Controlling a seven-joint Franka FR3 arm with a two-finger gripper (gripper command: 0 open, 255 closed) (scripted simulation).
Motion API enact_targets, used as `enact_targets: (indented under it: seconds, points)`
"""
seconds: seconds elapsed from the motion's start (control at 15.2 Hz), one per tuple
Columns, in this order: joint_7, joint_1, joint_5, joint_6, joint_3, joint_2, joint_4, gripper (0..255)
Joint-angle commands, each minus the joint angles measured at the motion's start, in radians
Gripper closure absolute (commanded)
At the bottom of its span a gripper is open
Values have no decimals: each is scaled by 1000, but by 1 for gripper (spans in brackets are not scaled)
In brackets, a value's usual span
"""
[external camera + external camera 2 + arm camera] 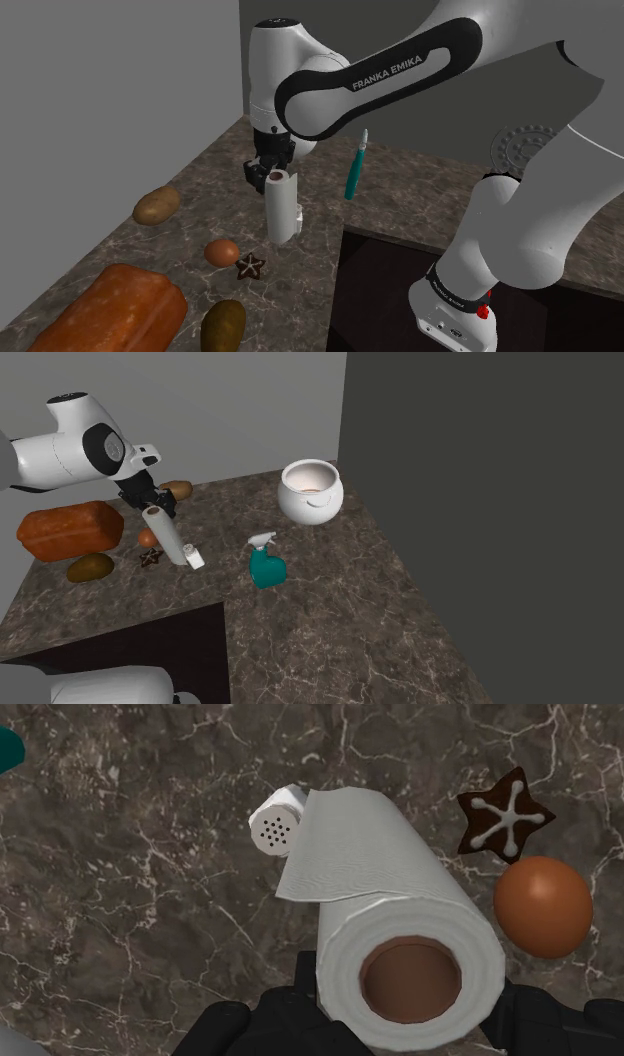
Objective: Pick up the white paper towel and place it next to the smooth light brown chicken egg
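Roll and egg are what matter here: the white paper towel [281, 205] hangs from the black gripper [269, 178], whose two fingers are clamped on its upper end. Its long axis runs down from the hand toward the dark marbled counter [330, 602], nearly upright with a slight lean. I cannot tell whether its lower end touches the stone or hangs just above it. The brown egg [222, 252] lies on the counter near the roll's foot, toward the shoulder view's lower left, with a dark star-shaped cookie [249, 266] just beside it. Seen from the wrist, the egg is close beside the roll, and a small white shaker [276, 824] sits on the opposite side. By my reckoning, little sideways travel is needed; lowering and letting go on the egg's side would do, minding the cookie.
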Motion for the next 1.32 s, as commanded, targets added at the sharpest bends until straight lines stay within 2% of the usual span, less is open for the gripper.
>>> enact_targets:
  seconds: [0.0,0.07,0.13,0.46,0.73,1.25]
  points:
    - [0,0,0,1,0,0,0,255]
    - [0,0,0,1,0,0,0,255]
    - [0,0,0,1,0,0,0,0]
    - [0,0,0,1,0,0,0,0]
    - [-7,4,11,-128,2,-50,79,0]
    - [-7,4,11,-128,2,-50,79,0]
